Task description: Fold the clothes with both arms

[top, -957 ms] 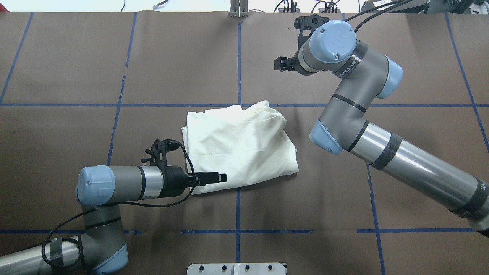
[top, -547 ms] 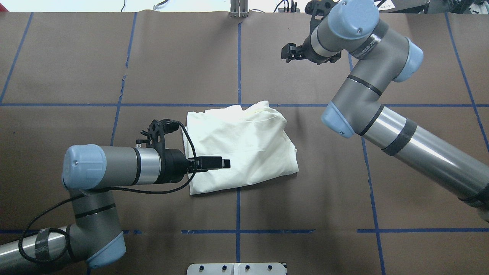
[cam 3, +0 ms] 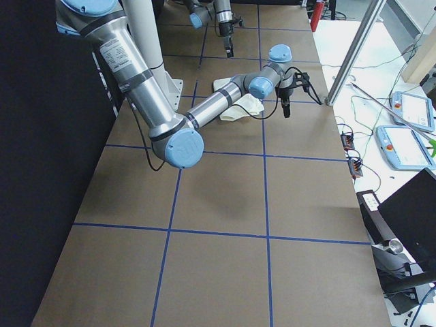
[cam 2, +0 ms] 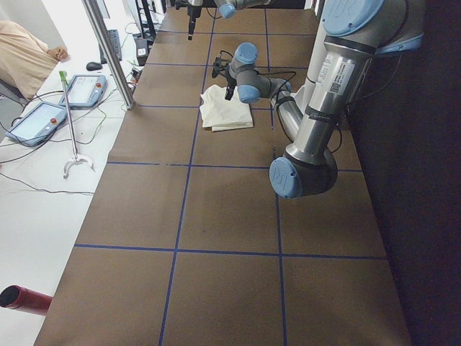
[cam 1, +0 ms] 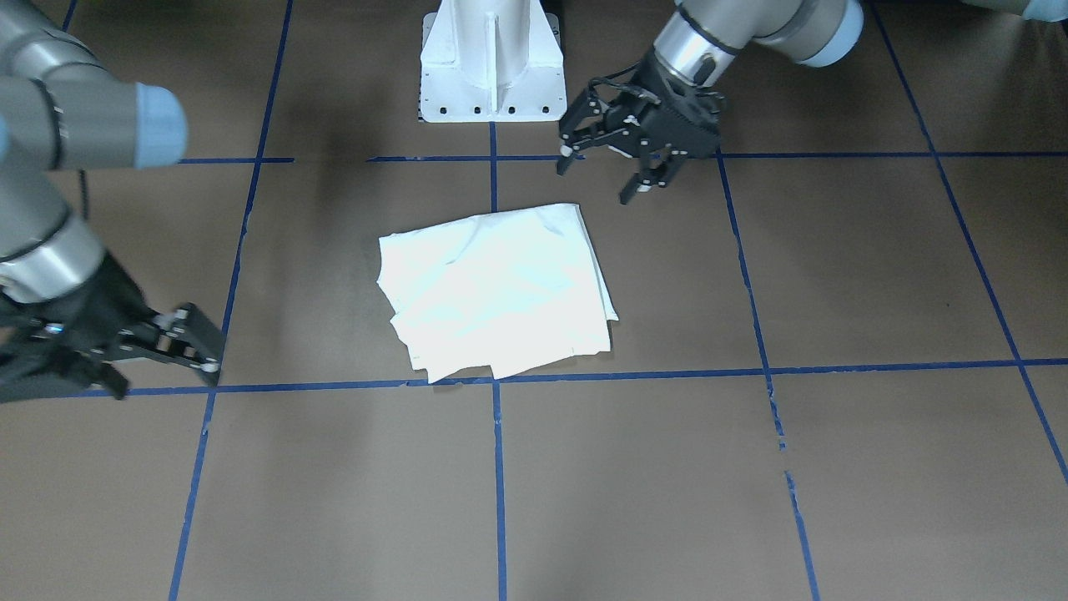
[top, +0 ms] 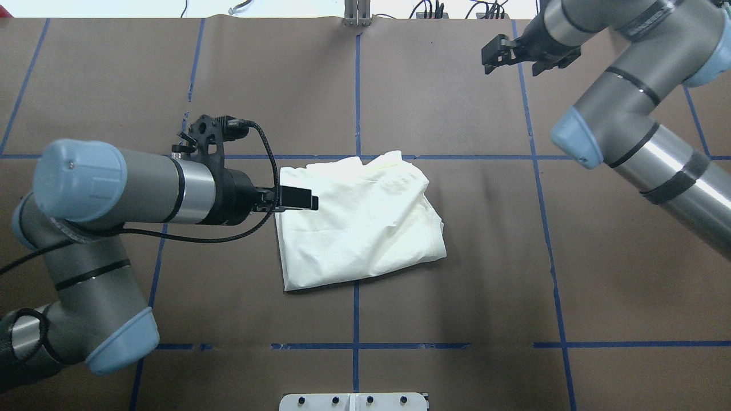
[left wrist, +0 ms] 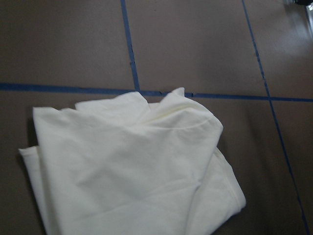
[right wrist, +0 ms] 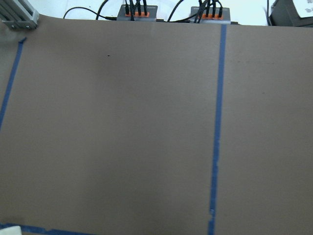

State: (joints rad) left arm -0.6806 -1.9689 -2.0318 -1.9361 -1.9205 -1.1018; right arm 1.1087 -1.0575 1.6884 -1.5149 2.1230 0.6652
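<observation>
The clothes are one cream shirt (top: 360,225), folded into a rough rectangle near the table's middle, plain side up with no print showing. It also fills much of the left wrist view (left wrist: 132,171). My left gripper (top: 302,198) hangs over the shirt's left edge. The front-facing view shows this left gripper (cam 1: 596,175) raised, open and holding nothing. My right gripper (top: 495,56) is far from the shirt, near the far edge of the table. In the front-facing view the right gripper (cam 1: 198,340) has its fingers apart and empty. The right wrist view shows mostly bare table.
Blue tape lines (top: 357,103) divide the brown table cover into squares. The white pedestal base (cam 1: 491,63) stands on the robot's side. Cable connectors (right wrist: 139,10) and a metal bracket (top: 357,14) sit at the far edge. Pendants (cam 2: 86,90) are beyond the table.
My left gripper has moved along the shirt's left edge, from its near corner toward the far side. The right arm has swung further right and away. The shirt has not moved.
</observation>
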